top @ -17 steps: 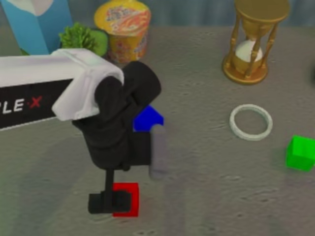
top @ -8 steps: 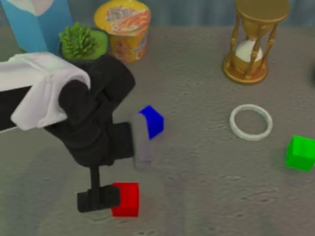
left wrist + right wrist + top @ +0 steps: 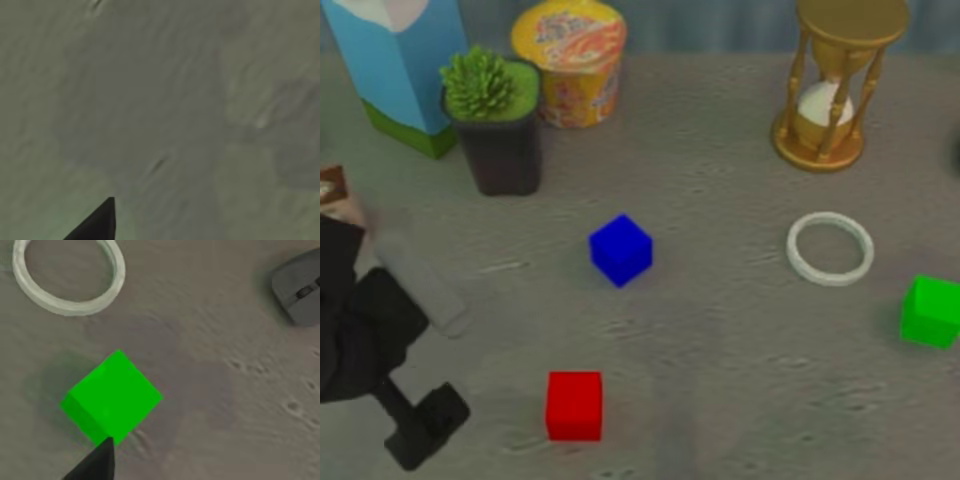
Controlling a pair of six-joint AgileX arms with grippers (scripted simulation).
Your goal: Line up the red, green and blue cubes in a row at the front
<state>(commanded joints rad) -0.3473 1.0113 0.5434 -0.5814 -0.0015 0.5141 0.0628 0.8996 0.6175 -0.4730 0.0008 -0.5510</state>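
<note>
- Hovering to the right of the green cube (image 3: 111, 397), near the table's (image 3: 740, 400) right edge; right gripper's opening: cannot tell.
- Descend centred, fingers square to faces.
- Left gripper (image 3: 425, 428), front-left corner: cannot tell.

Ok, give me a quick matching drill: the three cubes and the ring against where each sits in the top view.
Things:
1. red cube
2. blue cube
3. green cube
4. ring

Places:
A. right edge
B. middle of the table
C. front, left of centre
D. just in front of the hourglass

Pairs: 1-C, 2-B, 3-A, 4-D
</note>
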